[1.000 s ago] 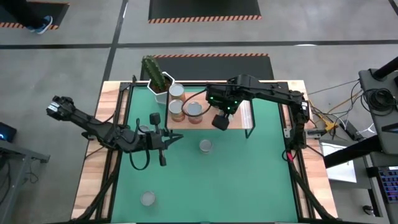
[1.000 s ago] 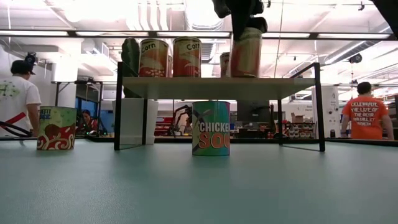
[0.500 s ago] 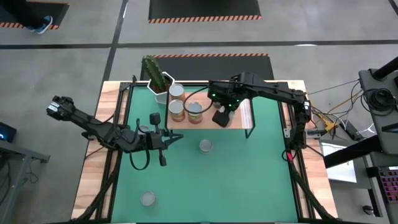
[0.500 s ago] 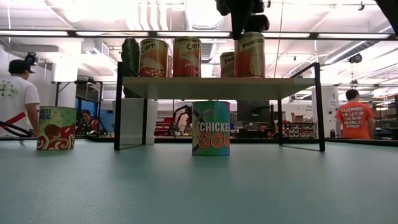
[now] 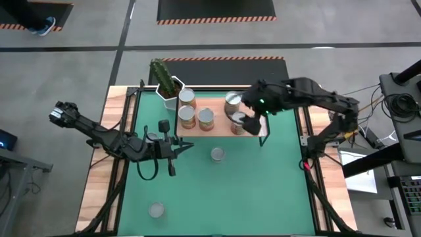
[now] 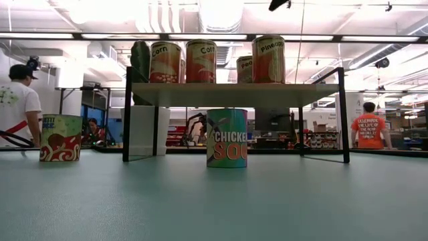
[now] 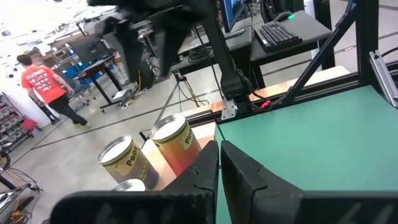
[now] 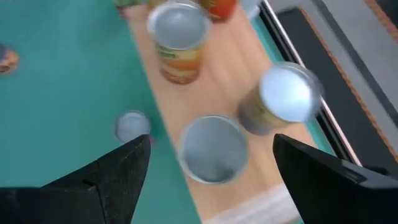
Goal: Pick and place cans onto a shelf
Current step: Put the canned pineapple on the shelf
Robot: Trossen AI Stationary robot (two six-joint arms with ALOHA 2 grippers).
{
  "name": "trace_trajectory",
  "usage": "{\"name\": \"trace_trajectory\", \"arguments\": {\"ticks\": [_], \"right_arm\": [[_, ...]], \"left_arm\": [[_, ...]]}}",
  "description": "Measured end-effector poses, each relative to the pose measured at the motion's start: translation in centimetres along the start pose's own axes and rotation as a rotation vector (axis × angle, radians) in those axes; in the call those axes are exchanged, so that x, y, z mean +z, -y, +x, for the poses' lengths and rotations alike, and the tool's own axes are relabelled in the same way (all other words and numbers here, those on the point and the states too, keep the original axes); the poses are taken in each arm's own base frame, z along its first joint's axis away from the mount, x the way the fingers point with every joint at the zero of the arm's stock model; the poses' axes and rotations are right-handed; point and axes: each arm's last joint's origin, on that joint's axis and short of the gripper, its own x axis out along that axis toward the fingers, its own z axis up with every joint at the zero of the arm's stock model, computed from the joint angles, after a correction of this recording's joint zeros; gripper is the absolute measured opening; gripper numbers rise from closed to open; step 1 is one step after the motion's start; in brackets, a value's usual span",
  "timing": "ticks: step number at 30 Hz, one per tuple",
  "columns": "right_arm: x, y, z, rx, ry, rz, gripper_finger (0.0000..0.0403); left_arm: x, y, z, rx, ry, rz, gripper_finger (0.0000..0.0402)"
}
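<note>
since one second ago, your right gripper (image 5: 247, 122) lets go of the pineapple can (image 6: 269, 59) and rises off it, drawing back toward its own side; its fingers stand wide and empty. five cans now stand upright on the shelf (image 6: 234, 94). the next one, i think, is the soup can (image 5: 217, 155): it stands on the green mat (image 5: 263, 191), just in front of the shelf, between both arms. your left gripper (image 5: 186, 146) waits fully closed and looks a little nearer to it.
</note>
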Motion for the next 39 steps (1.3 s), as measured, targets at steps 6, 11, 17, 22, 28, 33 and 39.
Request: {"name": "trace_trajectory", "arguments": {"ticks": [6, 11, 17, 22, 28, 33, 39], "right_arm": [[-3.8, -1.4, -0.1, 0.018, 0.096, -0.082, 0.0324], [-7.3, -1.8, 0.6, 0.057, 0.255, -0.141, 0.0324], [-10.7, -1.6, 2.5, 0.080, 0.406, -0.207, 0.0322], [-13.1, -1.2, 4.3, 0.065, 0.358, -0.233, 0.0250], [-14.8, -0.9, 5.7, 0.008, 0.255, -0.262, 0.0059], [-15.2, -1.2, 8.1, -0.058, 0.200, -0.285, 0.0016], [-14.8, -1.8, 10.3, -0.155, 0.161, -0.340, 0.0009]], "left_arm": [[0.0, 0.0, 0.0, -0.001, 0.001, -0.004, 0.0000], [0.0, 0.0, 0.0, -0.001, 0.002, -0.005, 0.0000], [0.0, 0.0, 0.0, -0.001, 0.002, -0.005, 0.0000], [0.0, 0.0, 0.0, -0.001, 0.001, -0.004, 0.0000], [0.0, 0.0, 0.0, -0.001, 0.001, -0.004, 0.0000], [0.0, 0.0, 0.0, -0.001, 0.001, -0.004, 0.0000], [0.0, 0.0, 0.0, -0.001, 0.001, -0.004, 0.0000]]}}
